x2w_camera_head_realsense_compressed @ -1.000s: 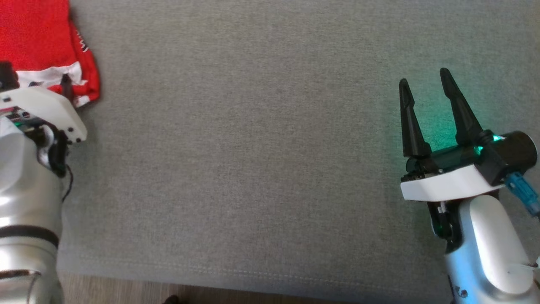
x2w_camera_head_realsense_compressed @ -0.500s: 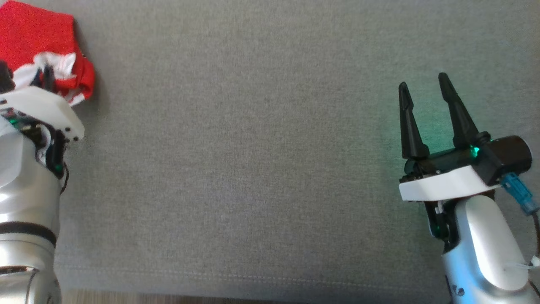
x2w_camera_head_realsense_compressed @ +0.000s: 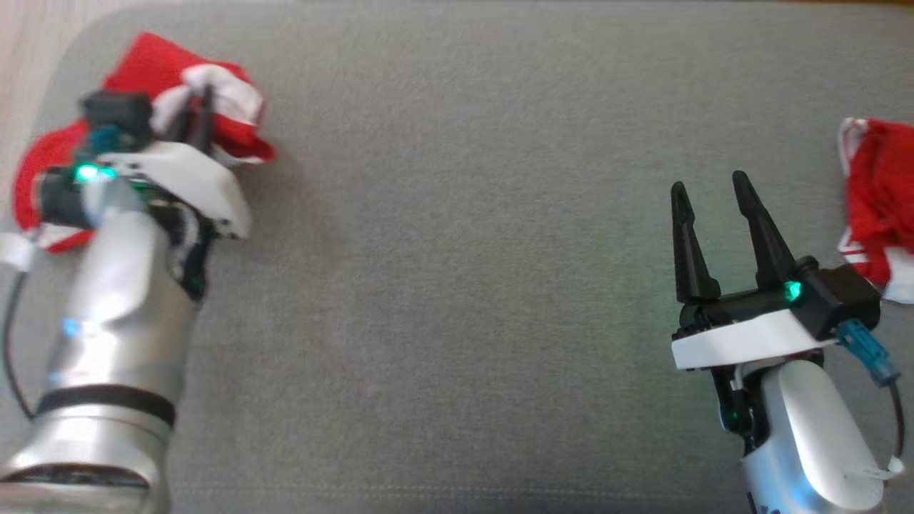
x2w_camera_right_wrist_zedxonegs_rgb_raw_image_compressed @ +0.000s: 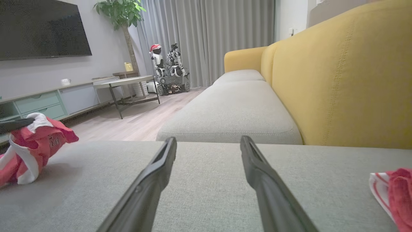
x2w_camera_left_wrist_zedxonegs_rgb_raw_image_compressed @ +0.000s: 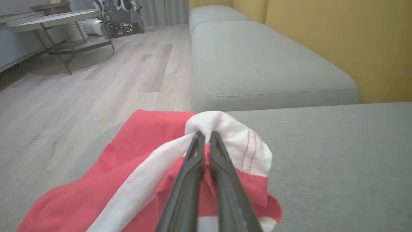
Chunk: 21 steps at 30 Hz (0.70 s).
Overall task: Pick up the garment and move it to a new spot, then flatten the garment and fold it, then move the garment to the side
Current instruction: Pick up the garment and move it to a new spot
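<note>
Grip check: left gripper point(x2w_camera_left_wrist_zedxonegs_rgb_raw_image_compressed: 206, 138) pinched almost shut on a white band of the red garment point(x2w_camera_left_wrist_zedxonegs_rgb_raw_image_compressed: 128, 154). The rest of the cloth droops beneath the fingers onto the sofa cushion point(x2w_camera_head_realsense_compressed: 457, 285), close to its edge. Right gripper point(x2w_camera_head_realsense_compressed: 708, 183) spread wide, empty, with a second red piece point(x2w_camera_head_realsense_compressed: 882, 185) just off its outer side.

Risks: the pinch looks to hold only a thin fold, so cloth may slip out in transit. Hanging fabric may drag or snag on the cushion edge.
</note>
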### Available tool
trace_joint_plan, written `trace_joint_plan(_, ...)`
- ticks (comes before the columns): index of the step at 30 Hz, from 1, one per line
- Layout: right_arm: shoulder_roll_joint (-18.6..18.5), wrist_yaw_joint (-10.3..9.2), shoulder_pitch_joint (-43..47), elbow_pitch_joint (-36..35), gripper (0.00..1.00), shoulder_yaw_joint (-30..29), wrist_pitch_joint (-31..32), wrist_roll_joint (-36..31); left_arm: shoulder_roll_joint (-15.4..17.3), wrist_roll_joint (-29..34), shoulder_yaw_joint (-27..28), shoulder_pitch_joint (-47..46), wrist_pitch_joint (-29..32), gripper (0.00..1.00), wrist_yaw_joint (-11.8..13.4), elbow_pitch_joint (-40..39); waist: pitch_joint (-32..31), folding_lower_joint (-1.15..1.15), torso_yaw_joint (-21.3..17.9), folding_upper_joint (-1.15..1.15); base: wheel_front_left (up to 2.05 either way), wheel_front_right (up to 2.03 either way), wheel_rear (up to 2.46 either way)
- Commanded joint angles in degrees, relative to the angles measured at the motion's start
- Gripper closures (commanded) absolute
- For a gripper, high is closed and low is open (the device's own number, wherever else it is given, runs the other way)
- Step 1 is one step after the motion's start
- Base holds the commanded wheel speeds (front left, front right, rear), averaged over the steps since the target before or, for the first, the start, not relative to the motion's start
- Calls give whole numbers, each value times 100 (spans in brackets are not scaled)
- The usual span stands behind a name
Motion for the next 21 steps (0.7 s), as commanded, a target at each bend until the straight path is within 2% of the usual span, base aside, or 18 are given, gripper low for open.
trace_joint_plan(1, 57, -5, -63, -178, 0, 100, -67, 51, 122, 48, 9, -91, 48, 100, -24, -300, -149, 0, -153, 0, 0, 0, 0)
trace_joint_plan(8, 58, -5, -59, -183, 0, 25, -75, 153, -390, -74, -791, 324, 496, 100, -34, -1142, -274, 0, -540, 0, 0, 0, 0)
trace_joint_plan(15, 58, -5, -66, -248, 0, 0, -77, 213, -628, -224, -1543, 564, 842, 100, -21, -1867, -245, 0, -1041, 0, 0, 0, 0)
trace_joint_plan(18, 58, -5, -80, -245, 0, 2, -77, 225, -653, -507, -1942, 649, 931, 100, 110, -2169, -222, 0, -1247, 0, 0, 0, 0)
trace_joint_plan(21, 58, -5, -98, -222, 0, 37, -77, 256, -656, -873, -2512, 693, 1037, 100, 459, -2447, -199, 0, -1433, 0, 0, 0, 0)
